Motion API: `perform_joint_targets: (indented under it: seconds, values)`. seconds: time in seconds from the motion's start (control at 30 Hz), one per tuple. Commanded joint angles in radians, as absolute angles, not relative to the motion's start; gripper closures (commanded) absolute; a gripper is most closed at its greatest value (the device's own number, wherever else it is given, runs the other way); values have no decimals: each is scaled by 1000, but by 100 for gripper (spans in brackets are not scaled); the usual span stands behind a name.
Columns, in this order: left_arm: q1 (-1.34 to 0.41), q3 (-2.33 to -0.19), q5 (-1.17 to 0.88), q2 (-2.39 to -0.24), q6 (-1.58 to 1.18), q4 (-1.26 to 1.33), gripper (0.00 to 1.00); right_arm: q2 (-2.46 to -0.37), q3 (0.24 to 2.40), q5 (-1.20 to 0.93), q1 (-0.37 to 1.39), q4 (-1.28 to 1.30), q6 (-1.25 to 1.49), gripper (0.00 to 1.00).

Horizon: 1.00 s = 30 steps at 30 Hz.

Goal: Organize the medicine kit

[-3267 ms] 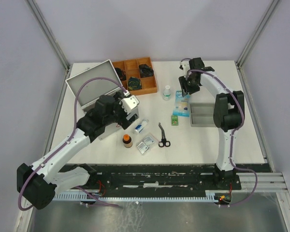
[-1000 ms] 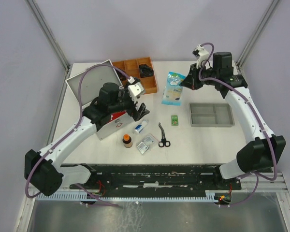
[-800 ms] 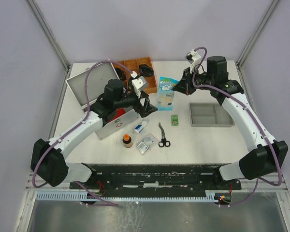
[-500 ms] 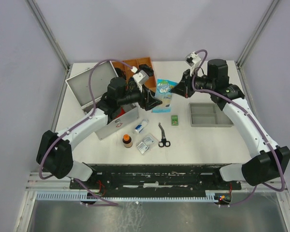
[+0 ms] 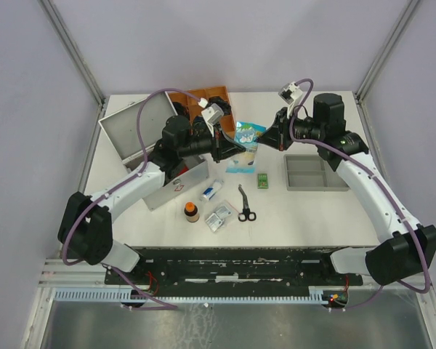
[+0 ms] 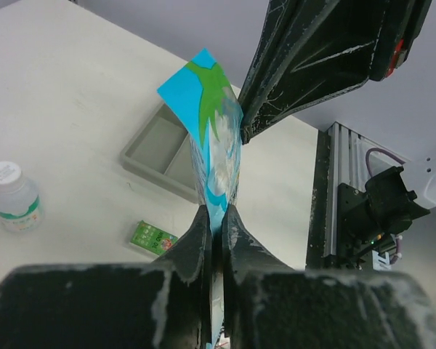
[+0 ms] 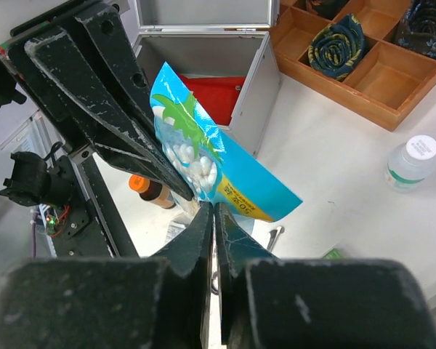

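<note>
Silver medicine kit point(image 5: 176, 183) stands open, lid tilted back.

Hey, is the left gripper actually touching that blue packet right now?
Touching. The left wrist view shows the left gripper with its fingers pressed shut on the lower edge of the blue packet, with no gap on either side.

White table point(image 5: 334, 211), plain lilac walls point(image 5: 29, 109), aluminium corner posts point(image 5: 73, 51), even light.

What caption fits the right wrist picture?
Right pincer and left pincer both pinch the blue packet near the open medicine kit.
</note>
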<state>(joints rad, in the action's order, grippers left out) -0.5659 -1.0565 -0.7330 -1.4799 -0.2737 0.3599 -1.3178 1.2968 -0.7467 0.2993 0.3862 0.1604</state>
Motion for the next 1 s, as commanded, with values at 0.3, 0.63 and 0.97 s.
perform_joint_targets:
  seconds: [0.3,0.63,0.97]
  values:
    - [-546,-1287,-523,-1332,358,-414,97,-1292,1379,-713,304,607,-21,36]
    - [-425,-1509,-63,-1332,696,-961,97,-1235,1269,-685,302,628,-91,35]
    - [-424,-1385,311,-1381,744,-906,95,-1201,1244,-661,300,634,-132,35]
